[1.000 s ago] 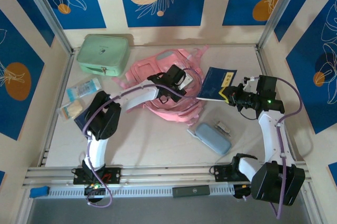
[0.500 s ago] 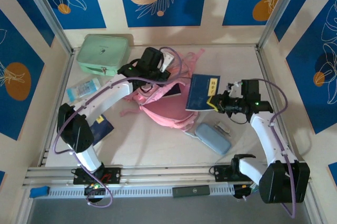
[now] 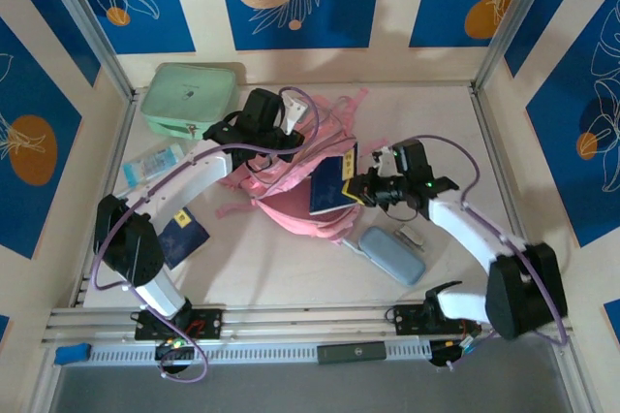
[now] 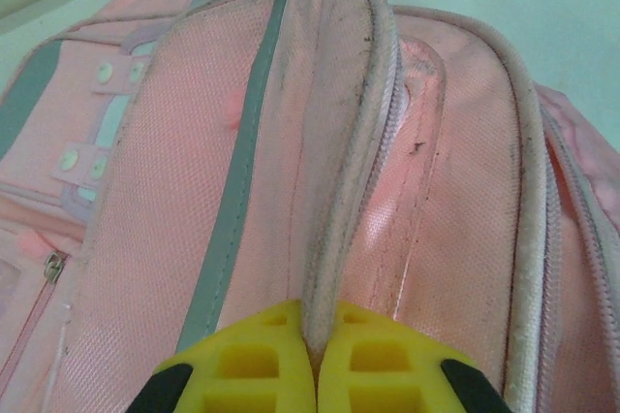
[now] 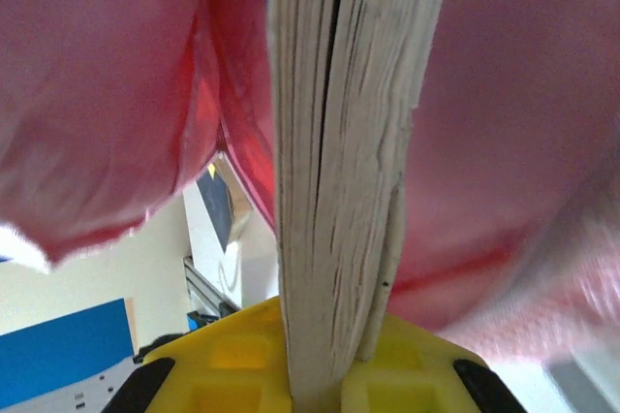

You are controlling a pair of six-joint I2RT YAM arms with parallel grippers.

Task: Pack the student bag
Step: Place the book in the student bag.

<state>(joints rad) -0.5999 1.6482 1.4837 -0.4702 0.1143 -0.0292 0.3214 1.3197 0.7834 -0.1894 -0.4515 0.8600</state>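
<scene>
The student bag [image 3: 286, 202] is seen lying in the middle of the bench [image 3: 291, 282], slightly toward the far side, with its straps spread toward the far edge. The left fingers [image 4: 254, 366] are closed on a piped edge of the bag's fabric; in the left wrist view that ridge is pinched between the two yellow pads, with a grey stripe beside it. The right fingers [image 5: 232, 363] are clamped on a dark blue book [image 3: 329, 183], which is held tilted at the right part of the bag. In the right wrist view its page edges are flanked by pink fabric on both sides.

A mint green case [image 3: 189, 100] is placed at the far left, just beside the bag. A grey-blue pencil case [image 3: 392, 255] is found near the bag's near right corner. A dark blue booklet [image 3: 184, 236] lies at the near left, and clear packets [image 3: 155, 163] lie between it and the green case.
</scene>
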